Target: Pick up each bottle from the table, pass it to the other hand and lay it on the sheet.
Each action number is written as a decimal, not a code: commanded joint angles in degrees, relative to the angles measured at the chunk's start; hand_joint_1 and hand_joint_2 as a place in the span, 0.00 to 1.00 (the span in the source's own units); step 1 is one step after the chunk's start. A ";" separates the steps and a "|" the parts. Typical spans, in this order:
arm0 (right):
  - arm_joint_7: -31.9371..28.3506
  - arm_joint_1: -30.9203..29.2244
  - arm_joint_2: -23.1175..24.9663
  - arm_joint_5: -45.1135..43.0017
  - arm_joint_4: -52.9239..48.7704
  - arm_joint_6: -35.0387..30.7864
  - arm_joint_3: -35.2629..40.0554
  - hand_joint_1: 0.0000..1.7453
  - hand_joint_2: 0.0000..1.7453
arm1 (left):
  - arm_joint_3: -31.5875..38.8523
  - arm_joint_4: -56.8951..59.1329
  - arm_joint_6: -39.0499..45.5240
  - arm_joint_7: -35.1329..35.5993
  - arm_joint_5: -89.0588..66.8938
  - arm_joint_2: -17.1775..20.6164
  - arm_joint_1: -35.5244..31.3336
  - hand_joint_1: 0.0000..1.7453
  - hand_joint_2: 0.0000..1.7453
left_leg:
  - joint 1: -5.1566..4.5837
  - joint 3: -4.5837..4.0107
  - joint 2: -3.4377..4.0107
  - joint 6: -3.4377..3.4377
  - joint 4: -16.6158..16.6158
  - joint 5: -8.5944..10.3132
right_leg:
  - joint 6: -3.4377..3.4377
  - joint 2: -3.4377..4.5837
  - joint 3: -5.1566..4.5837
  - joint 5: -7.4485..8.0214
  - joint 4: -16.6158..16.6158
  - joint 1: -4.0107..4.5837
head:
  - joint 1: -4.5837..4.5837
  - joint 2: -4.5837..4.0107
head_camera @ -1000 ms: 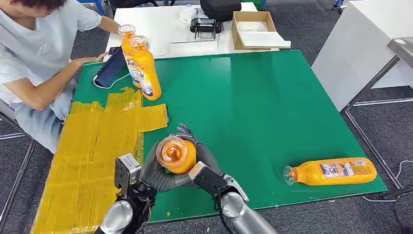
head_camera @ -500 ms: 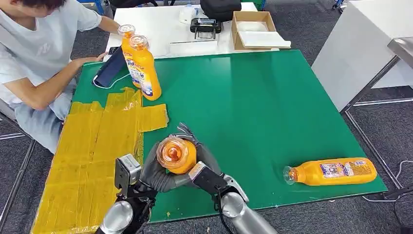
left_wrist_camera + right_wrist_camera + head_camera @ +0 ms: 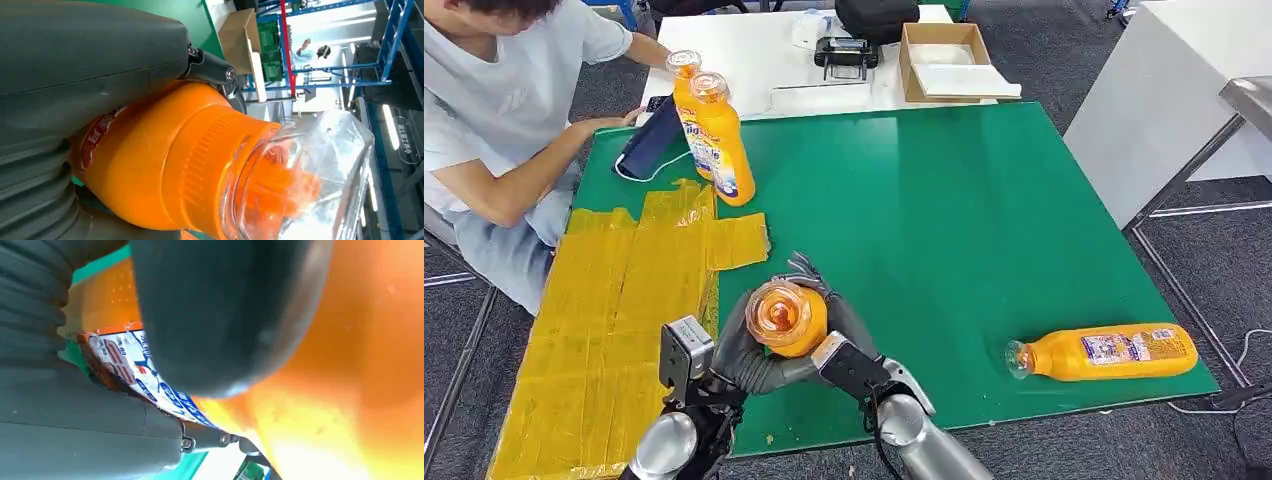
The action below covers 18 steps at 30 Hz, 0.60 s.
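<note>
Left hand [image 3: 736, 352]: wrapped around the held bottle [image 3: 786, 318] from the left side, lower centre of the head view. Right hand [image 3: 849, 345]: clasped on the same bottle from the right. Bottle upright, cap toward the camera, raised over the green counter [image 3: 944, 200] just right of the yellow sheet [image 3: 614, 310].

Change against the two earlier head views: none visible; hands, bottle and surroundings keep their places. Judgement: hand-over is at its shared-grip stage, with release by one hand still to come.

Other stock: lying bottle [image 3: 1104, 352], lower right of the counter, not yet collected; two standing bottles [image 3: 714, 135], upper left, beside a seated person [image 3: 494, 120].
</note>
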 commanded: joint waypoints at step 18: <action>-5.94 12.81 -7.05 2.04 -34.72 -9.84 -9.56 0.00 1.00 | 23.90 7.58 33.06 7.38 -53.48 1.77 -9.58 1.00 1.00 | 0.10 0.20 -0.12 -0.22 0.03 -0.04 | -0.29 -0.17 0.15 -0.11 0.00 0.08 | 0.04 0.00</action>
